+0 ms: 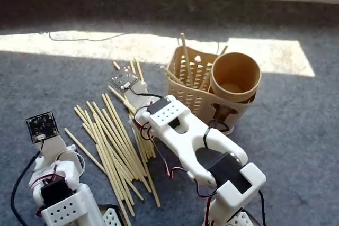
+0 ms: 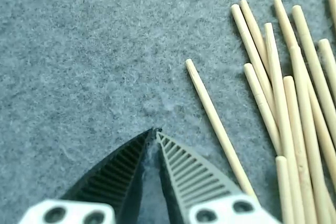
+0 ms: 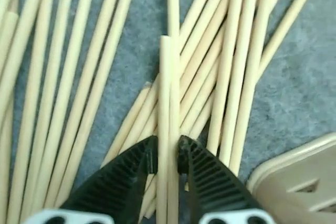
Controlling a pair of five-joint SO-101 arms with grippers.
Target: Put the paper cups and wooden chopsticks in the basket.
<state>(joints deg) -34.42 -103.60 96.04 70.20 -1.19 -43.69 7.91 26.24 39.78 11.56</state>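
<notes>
Chopsticks [image 1: 114, 136] lie piled on carpet [image 1: 296, 130] beside basket [image 1: 185, 95], paper cup [image 1: 235, 78] inside it. Right gripper [image 3: 167, 153] pinches two chopsticks [image 3: 165, 87] in pile. Left gripper [image 2: 156, 130] closed, empty, over carpet.

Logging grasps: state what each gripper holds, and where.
Right gripper pinches two wooden chopsticks on their shafts, back from the visible end. Left gripper holds nothing.

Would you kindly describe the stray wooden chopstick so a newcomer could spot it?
Find the cream lattice plastic basket, then the fan of pale wooden chopsticks on the grey carpet. On the fan's side away from the basket lies a lone stick, one end parted from the rest by bare carpet.
</notes>
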